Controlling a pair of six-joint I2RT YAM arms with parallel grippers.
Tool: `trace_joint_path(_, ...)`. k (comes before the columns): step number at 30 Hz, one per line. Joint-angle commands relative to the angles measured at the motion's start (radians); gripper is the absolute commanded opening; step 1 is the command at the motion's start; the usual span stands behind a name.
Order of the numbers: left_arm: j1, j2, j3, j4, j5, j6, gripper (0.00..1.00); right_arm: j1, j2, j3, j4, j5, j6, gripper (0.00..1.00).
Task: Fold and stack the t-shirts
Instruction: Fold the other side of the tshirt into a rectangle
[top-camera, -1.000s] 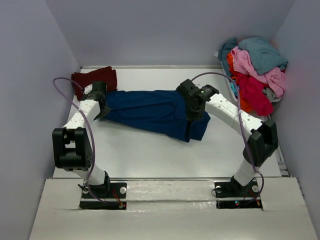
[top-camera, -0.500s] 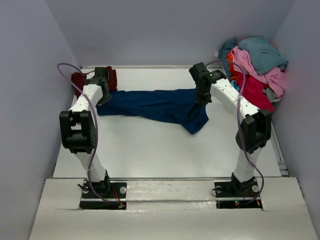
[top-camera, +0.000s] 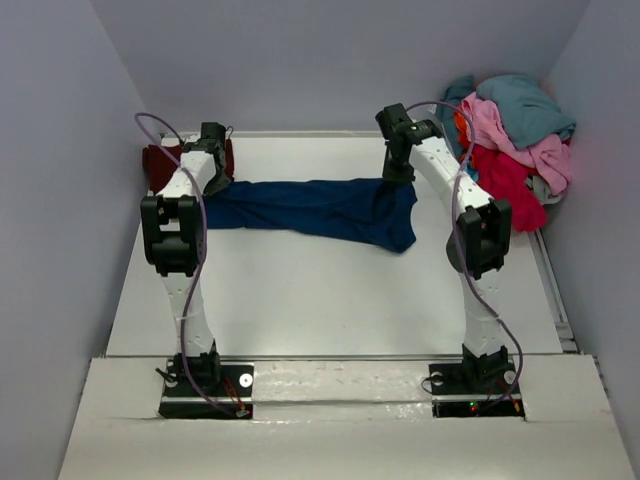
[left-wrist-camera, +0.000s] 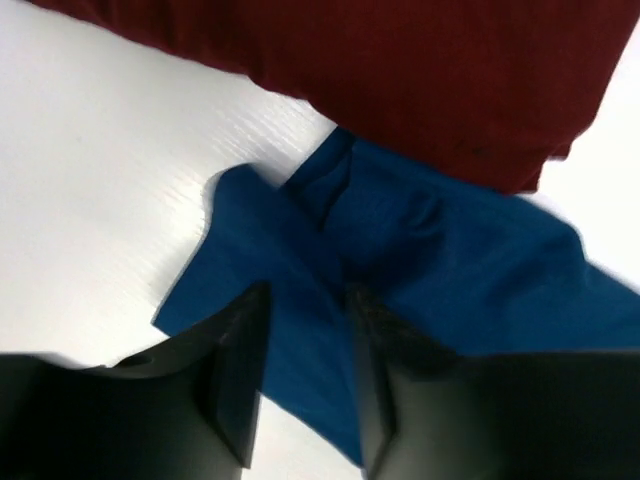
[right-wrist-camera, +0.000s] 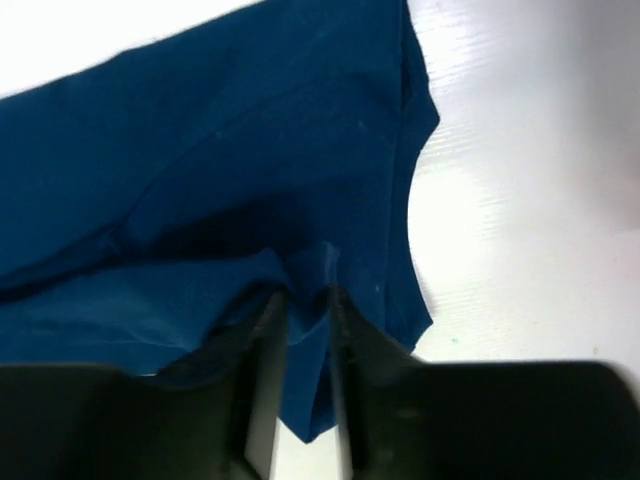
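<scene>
From above, the navy t-shirt (top-camera: 310, 208) is seen stretched along the far edge of the table (top-camera: 300, 290), its long axis running left to right. The left gripper (top-camera: 214, 172) is placed at its left end, beside the maroon t-shirt (top-camera: 160, 160) in the far-left corner, and the right gripper (top-camera: 397, 172) at its right end. At the left wrist, the fingers (left-wrist-camera: 235, 370) are seen parted over slack navy cloth. At the right wrist, a ridge of cloth lies below slightly open jaws.
</scene>
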Motion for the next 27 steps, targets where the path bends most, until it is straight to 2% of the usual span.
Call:
trace_joint_path(1, -0.024, -0.012, 0.024, -0.001, -0.045, 0.025, 0.67, -0.007, 0.015, 0.014, -0.028, -0.034, -0.019, 0.42)
trace_joint_path(2, -0.038, -0.023, 0.006, 0.031, -0.054, 0.03, 0.92, -0.007, -0.001, -0.046, -0.01, -0.048, -0.024, 0.57)
trace_joint_path(3, -0.038, -0.047, -0.026, 0.045, -0.054, 0.04, 0.99, -0.007, -0.033, -0.072, 0.017, -0.051, -0.029, 0.63)
trace_joint_path(6, -0.038, -0.081, -0.071, 0.071, -0.051, 0.036, 0.99, -0.007, -0.068, -0.122, 0.018, -0.046, -0.022, 0.7)
trace_joint_path(9, -0.047, -0.131, -0.135, 0.089, -0.055, 0.02, 0.99, -0.007, -0.102, -0.171, 0.015, -0.046, -0.01, 0.7)
trace_joint_path(15, -0.047, -0.286, -0.302, 0.102, -0.112, -0.03, 0.99, 0.006, -0.284, -0.393, 0.038, -0.095, 0.007, 0.67)
trace_joint_path(19, -0.047, -0.348, -0.364, 0.087, -0.129, -0.056, 0.99, 0.015, -0.329, -0.525, 0.076, -0.144, 0.013, 0.64)
trace_joint_path(27, -0.047, -0.374, -0.4, 0.058, -0.138, -0.085, 0.99, 0.059, -0.34, -0.623, 0.125, -0.213, 0.002, 0.6)
